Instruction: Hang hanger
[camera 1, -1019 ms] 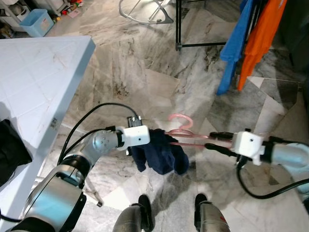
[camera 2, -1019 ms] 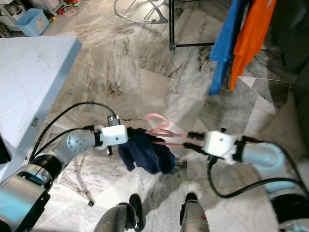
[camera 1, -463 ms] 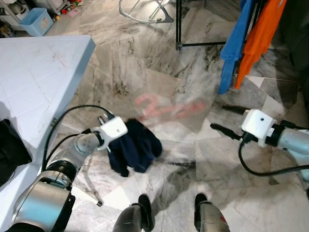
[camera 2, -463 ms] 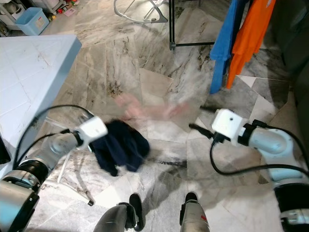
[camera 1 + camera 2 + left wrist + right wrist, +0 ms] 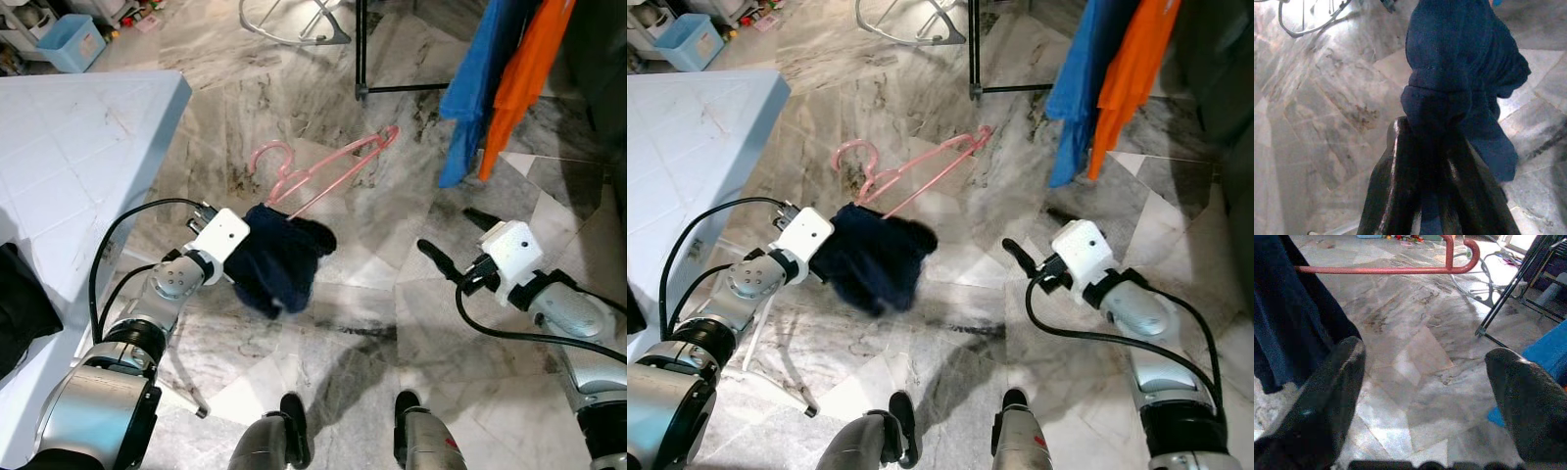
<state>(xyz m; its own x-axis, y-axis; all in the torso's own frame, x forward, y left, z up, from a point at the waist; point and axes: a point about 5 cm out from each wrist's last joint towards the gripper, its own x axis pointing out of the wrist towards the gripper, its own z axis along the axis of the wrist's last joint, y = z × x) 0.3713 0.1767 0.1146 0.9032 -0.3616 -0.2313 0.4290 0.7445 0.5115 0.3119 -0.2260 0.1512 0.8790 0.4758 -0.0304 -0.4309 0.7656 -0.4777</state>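
A pink hanger (image 5: 323, 171) carries a dark navy garment (image 5: 282, 259) bunched at its lower end and tilts up toward the right over the marble floor. My left gripper (image 5: 1425, 147) is shut on the navy garment (image 5: 1459, 73), holding hanger and cloth up. Its white wrist block (image 5: 219, 233) sits just left of the cloth. My right gripper (image 5: 446, 245) stands open to the right, apart from the hanger, with nothing between its fingers (image 5: 1327, 396). The hanger's pink end (image 5: 1400, 264) crosses in front of it in the right wrist view.
A black clothes rack (image 5: 364, 49) stands at the back with a blue garment (image 5: 480, 78) and an orange garment (image 5: 524, 69) hanging on it. A white table (image 5: 69, 157) is at my left. My feet (image 5: 294, 416) are below.
The right gripper let go of the hanger and drew back to the right. The left gripper swung hanger and garment left, then raised them, so the hanger now tilts up.
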